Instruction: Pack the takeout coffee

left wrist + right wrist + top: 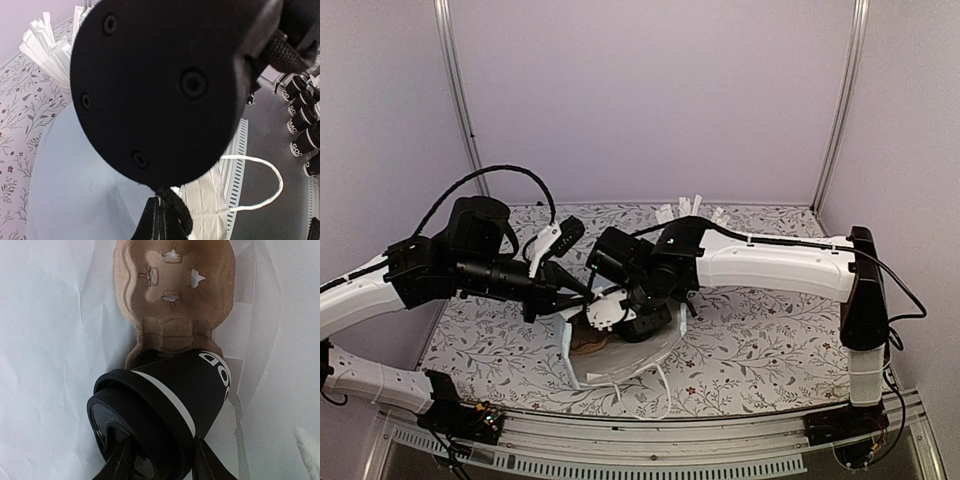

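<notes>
The takeout coffee (190, 385), a black paper cup with a black lid, a white band and white lettering, leans tilted over the near pocket of a brown pulp cup carrier (170, 290) inside a white paper bag (620, 365). My right gripper (160, 460) reaches down into the bag, shut on the cup's lid with one finger on each side. In the top view the right gripper (620, 320) sits in the bag's mouth. My left gripper (161, 210) is shut on the bag's rim, at the bag's left edge in the top view (582, 292).
The right arm's black housing (160, 90) fills most of the left wrist view. A bunch of white wrapped sticks (690, 210) stands at the back of the table. The bag's cord handle (270, 185) hangs over the front rail. Several more black cups (302, 117) show beyond that rail.
</notes>
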You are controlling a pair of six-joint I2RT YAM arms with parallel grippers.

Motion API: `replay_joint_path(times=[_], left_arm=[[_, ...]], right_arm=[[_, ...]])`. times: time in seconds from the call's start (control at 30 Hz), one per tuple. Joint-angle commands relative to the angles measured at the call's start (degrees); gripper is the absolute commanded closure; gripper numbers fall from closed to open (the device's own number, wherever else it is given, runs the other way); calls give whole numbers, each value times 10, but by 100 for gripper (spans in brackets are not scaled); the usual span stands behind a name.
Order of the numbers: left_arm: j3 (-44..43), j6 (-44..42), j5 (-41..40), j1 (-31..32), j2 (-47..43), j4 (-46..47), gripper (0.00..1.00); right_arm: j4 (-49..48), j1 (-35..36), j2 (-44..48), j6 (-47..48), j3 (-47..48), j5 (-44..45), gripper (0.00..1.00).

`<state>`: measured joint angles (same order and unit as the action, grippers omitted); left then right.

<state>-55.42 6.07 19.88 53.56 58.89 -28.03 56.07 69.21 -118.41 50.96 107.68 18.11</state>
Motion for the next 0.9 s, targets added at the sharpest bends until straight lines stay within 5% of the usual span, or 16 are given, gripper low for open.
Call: replay_joint_path(times=[0.0,0.33,0.63,0.87], left_arm=[[-1,-3,-16,0,4,8,100],[-16,17,-161,-4,0,-1,100],[-17,29,-219,-8,-2,-2,100],[-25,42,-238,-51,2,-23,100]], right_arm=[[65,6,23,-29,41,-40,67],[150,46,70,-69,94,-160,70],[193,64,125,-64,164,-288,69],[203,64,195,-62,205,-308,68]])
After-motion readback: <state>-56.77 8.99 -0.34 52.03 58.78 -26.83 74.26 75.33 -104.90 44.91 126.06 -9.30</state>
